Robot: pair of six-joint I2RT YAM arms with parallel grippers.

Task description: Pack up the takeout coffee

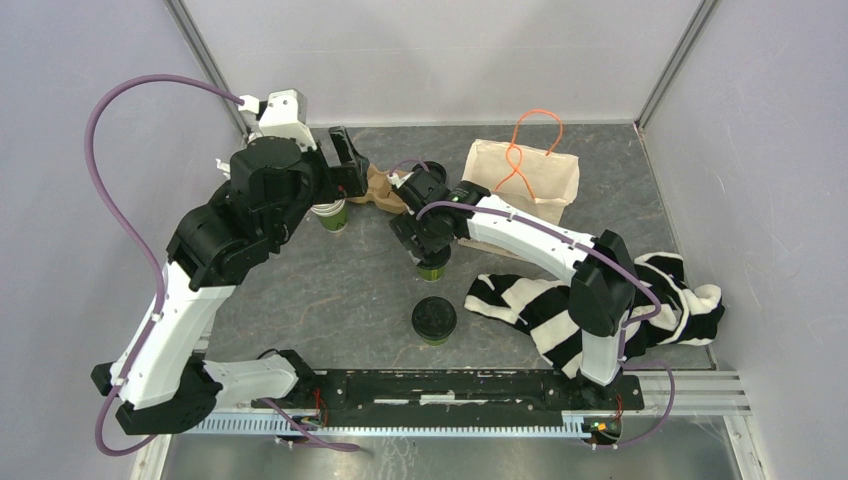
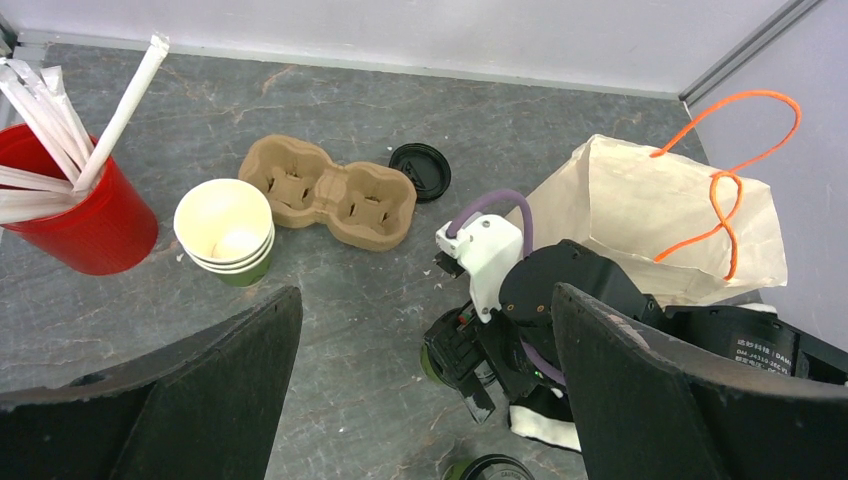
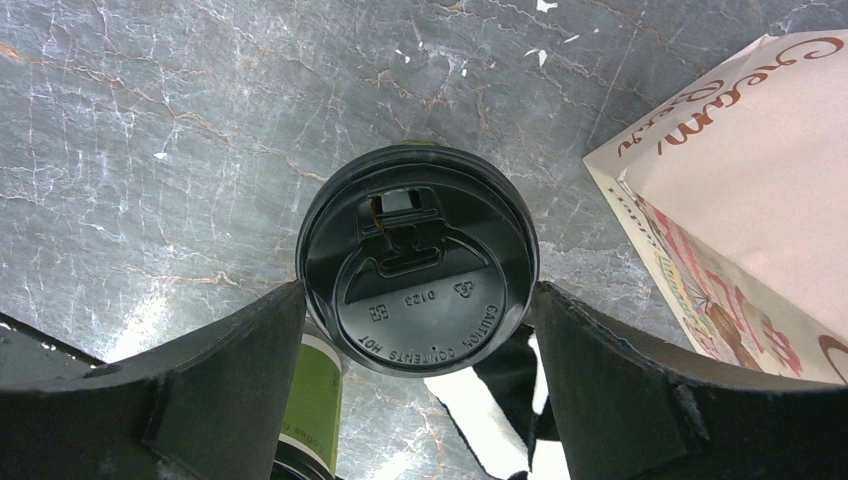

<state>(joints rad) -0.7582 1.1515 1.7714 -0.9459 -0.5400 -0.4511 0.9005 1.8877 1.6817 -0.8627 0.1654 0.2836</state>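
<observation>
A: R gripper (image 3: 418, 290) straddles lidded green cup (image 1: 433, 268), frame centre, jaws at rim of the lid (image 3: 418, 262); can't tell if it's pinched yet.
B: Risk?
A: Slick round plastic on top, thin paper wall below. A squeeze could pop it or slip. Also paper bag (image 3: 760, 180) stands close, upper right.

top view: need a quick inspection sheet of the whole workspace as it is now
surface: grey marbled table, a few white flecks
job's things: near cup lidded, standing free; far cup lidded, flanked by right gripper
clutter: cup stack, loose lid, carrier, red cup with straws, bag, striped cloth
grippers: left gripper open, holding nothing; right gripper's grip unclear
cables: left cable loops free; right cable arches at the wrist
surroundings: grey walls, metal posts
</observation>
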